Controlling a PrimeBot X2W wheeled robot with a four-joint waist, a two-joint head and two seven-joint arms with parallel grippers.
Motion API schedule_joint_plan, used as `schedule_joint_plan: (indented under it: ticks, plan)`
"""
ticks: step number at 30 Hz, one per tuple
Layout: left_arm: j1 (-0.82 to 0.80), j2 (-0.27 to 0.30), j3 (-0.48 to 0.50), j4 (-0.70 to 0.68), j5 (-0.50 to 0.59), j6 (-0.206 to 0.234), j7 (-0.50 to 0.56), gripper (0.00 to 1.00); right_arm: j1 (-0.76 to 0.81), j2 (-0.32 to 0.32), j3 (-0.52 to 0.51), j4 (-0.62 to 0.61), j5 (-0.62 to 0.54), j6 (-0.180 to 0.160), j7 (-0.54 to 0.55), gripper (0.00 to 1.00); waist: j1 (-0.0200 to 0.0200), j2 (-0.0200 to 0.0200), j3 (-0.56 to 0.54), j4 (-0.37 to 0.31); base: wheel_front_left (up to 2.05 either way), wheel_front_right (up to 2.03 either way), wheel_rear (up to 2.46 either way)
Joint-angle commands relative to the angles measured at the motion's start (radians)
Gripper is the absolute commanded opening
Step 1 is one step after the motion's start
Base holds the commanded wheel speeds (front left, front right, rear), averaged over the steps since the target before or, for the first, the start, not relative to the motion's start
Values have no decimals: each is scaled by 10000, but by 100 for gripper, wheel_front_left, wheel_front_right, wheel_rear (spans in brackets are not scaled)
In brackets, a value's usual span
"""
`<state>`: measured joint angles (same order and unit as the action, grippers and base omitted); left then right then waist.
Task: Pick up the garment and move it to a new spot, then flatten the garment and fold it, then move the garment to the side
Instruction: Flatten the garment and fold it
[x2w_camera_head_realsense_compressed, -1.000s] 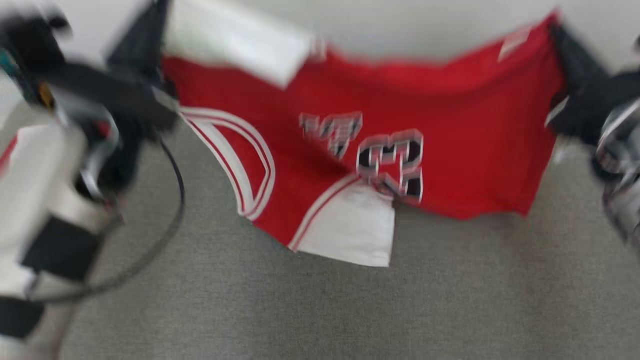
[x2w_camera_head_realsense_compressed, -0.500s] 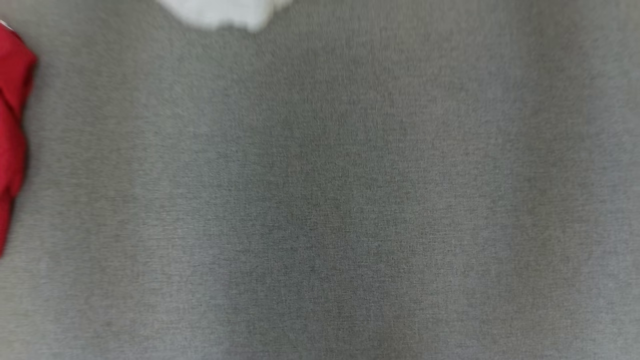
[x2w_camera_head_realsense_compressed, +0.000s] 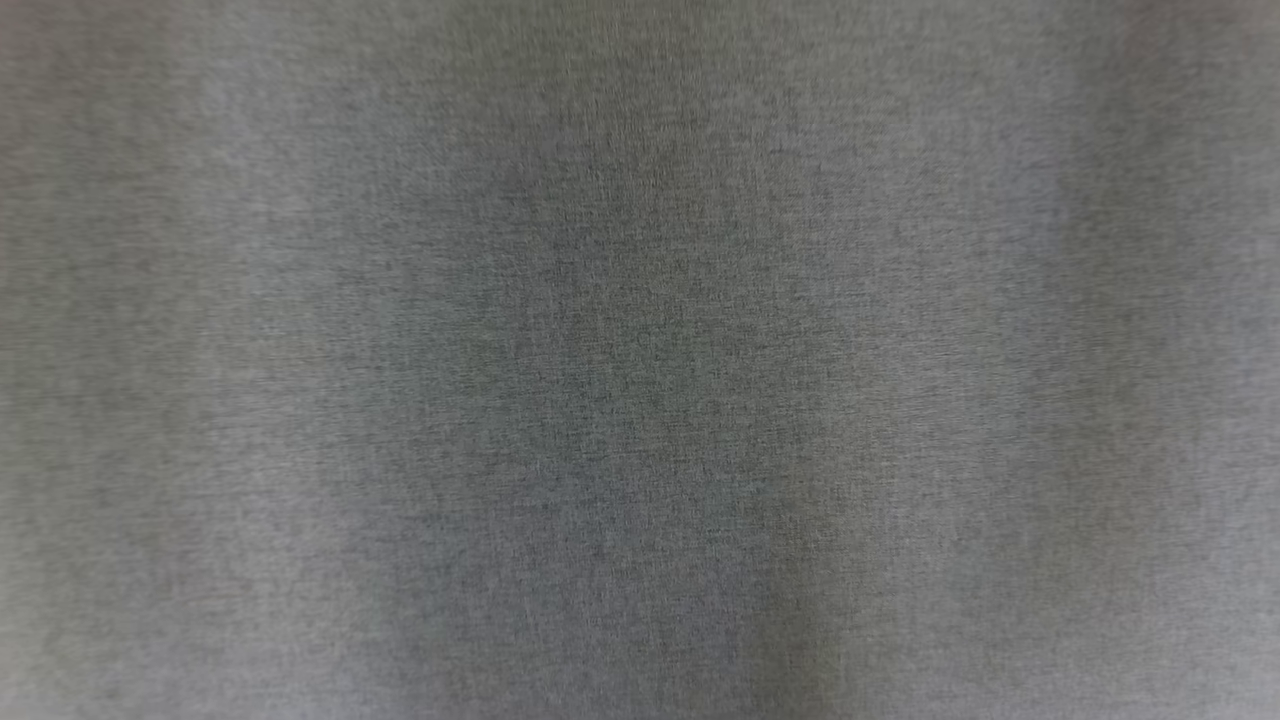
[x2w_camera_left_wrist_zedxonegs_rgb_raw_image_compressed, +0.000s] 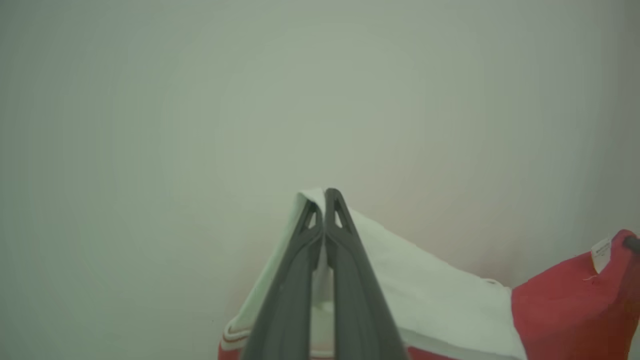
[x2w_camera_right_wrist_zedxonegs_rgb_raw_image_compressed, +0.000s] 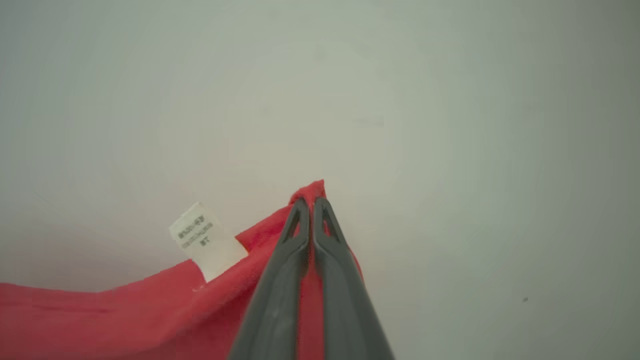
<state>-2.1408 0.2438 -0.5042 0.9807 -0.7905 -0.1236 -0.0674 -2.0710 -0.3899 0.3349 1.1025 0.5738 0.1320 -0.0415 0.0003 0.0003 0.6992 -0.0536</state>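
Observation:
The garment is a red jersey with white panels and striped trim. In the left wrist view my left gripper (x2w_camera_left_wrist_zedxonegs_rgb_raw_image_compressed: 325, 192) is shut on a white corner of the garment (x2w_camera_left_wrist_zedxonegs_rgb_raw_image_compressed: 435, 300), which stretches off to the right into red cloth carrying a small tag. My right gripper (x2w_camera_right_wrist_zedxonegs_rgb_raw_image_compressed: 311, 201) is shut on a red corner of the garment (x2w_camera_right_wrist_zedxonegs_rgb_raw_image_compressed: 150, 315) in the right wrist view, and a white care label (x2w_camera_right_wrist_zedxonegs_rgb_raw_image_compressed: 205, 240) sticks up beside it. Both held corners hang in front of a plain pale wall. A dark tip at the far right of the left wrist view pinches the red corner.
The head view looks straight down on blurred grey fabric-like surface (x2w_camera_head_realsense_compressed: 640, 360). A plain pale wall (x2w_camera_left_wrist_zedxonegs_rgb_raw_image_compressed: 250, 100) stands behind the held cloth.
The head camera has swung, so the stretched jersey and both arms slid out of its picture, leaving a red strip at the left half a second ago and only grey surface now.

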Motion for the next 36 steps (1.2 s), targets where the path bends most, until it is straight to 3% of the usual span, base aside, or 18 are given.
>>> schedule_joint_plan:
  ticks: [1,7,15,24,27,36]
  plan:
    - [-151,-11,-46,121,12,-39,-101,0,-72,124,54,95,-61,-27,-123,0,-3,-3,389,-109,0,0,0]
    - [92,-5,-183,530,-402,-61,-352,0,294,268,276,361,93,-27,-457,0,-3,-3,439,-22,0,0,0]
    - [1631,342,-384,-527,-1267,-64,-1067,0,1848,65,1010,-625,746,-27,-691,0,-3,-3,-76,127,0,0,0]
    - [6255,1468,-440,-3299,-2359,-37,-1695,0,6309,-1039,1901,-3399,2398,-27,-1160,0,-3,-3,-1579,105,0,0,0]
    - [8099,1747,-389,-4685,-2498,283,-1798,0,7829,-1523,2113,-4427,2759,-26,-1246,0,-3,-3,-2115,124,0,0,0]
    - [13915,3369,-157,-9612,-2904,2389,-1895,0,12171,-2223,1896,-6789,3209,-26,-1362,0,-3,-3,-3408,-40,0,0,0]
